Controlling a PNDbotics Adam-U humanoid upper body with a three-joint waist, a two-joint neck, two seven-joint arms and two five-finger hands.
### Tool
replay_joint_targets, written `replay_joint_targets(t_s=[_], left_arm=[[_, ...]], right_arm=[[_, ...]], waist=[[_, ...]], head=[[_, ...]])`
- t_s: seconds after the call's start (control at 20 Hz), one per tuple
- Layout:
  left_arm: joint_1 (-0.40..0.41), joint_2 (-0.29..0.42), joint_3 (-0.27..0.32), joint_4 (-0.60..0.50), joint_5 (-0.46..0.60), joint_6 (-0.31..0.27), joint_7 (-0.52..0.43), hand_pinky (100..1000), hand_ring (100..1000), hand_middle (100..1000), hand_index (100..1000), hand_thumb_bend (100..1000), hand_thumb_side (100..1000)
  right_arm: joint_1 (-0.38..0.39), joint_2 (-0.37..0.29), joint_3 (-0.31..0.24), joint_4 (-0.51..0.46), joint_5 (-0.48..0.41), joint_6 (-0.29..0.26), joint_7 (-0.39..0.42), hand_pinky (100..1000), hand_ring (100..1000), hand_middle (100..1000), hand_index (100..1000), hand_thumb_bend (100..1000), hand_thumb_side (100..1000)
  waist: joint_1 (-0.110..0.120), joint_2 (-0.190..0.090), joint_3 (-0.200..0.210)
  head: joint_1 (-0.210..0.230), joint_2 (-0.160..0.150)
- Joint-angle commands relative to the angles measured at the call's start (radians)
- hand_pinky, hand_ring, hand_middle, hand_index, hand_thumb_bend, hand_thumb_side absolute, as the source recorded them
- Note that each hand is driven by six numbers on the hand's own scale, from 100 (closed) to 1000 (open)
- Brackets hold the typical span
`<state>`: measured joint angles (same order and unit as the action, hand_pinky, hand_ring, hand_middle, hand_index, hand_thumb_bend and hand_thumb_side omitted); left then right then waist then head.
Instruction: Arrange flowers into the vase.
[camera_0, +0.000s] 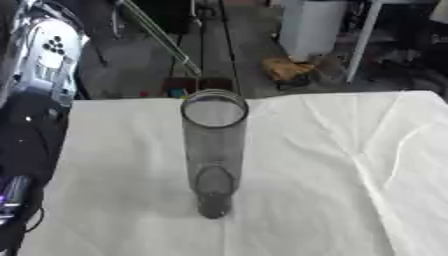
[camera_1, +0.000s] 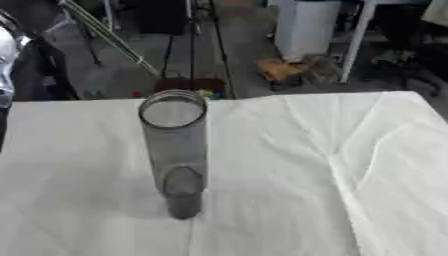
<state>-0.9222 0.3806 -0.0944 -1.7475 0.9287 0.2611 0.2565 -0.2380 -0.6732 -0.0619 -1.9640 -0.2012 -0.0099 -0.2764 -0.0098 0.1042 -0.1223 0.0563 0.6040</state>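
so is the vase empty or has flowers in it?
Empty: the vase stands upright, see-through, no stems inside.

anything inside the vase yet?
No flowers or stems show inside the clear vase, standing upright on the white tablecloth. Through its open mouth and wall it looks empty; the very bottom is dark, so that part is unclear.

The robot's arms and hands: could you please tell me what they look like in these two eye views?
Part of a hand's white housing shows at the left edge of both views, its fingers out of frame. A black bulky shape runs down the left edge of the left eye view, with a small purple glow low on it; I cannot tell whether it is the left arm. Otherwise only the clear vase stands on the white cloth.
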Motion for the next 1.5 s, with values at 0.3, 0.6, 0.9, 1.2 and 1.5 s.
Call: replay_joint_targets(t_s=[0.3,0.6,0.9,1.2,1.5], left_arm=[[-0.015,-0.002,-0.040,0.044,-0.017,0.025,-0.015,100,100,100,100,1000,229],[-0.025,-0.008,-0.082,0.115,-0.055,0.051,-0.038,100,100,100,100,1000,234],[-0.033,-0.001,-0.122,0.149,-0.093,0.097,-0.064,100,100,100,100,1000,267],[-0.035,0.012,-0.163,0.148,-0.117,0.135,-0.086,100,100,100,100,1000,350],[-0.030,0.027,-0.195,0.138,-0.143,0.165,-0.095,100,100,100,100,1000,480]], right_arm=[[-0.018,-0.018,-0.007,-0.006,-0.004,0.000,0.003,670,718,731,838,100,693],[-0.023,-0.018,-0.005,-0.007,-0.003,0.000,0.006,670,718,730,838,100,694],[-0.024,-0.017,-0.004,-0.006,-0.003,0.000,0.006,670,718,730,838,100,694],[-0.025,-0.017,-0.003,-0.004,-0.004,-0.001,0.009,671,718,730,838,100,694],[-0.024,-0.017,-0.003,-0.004,-0.004,-0.001,0.009,671,718,730,838,100,694]], waist=[[0.003,-0.007,-0.011],[0.007,0.000,-0.020],[0.012,0.001,-0.019],[0.012,-0.001,-0.018],[0.011,-0.002,-0.019]], head=[[0.000,-0.014],[0.003,-0.020],[-0.001,-0.018],[-0.003,-0.018],[-0.004,-0.018]])
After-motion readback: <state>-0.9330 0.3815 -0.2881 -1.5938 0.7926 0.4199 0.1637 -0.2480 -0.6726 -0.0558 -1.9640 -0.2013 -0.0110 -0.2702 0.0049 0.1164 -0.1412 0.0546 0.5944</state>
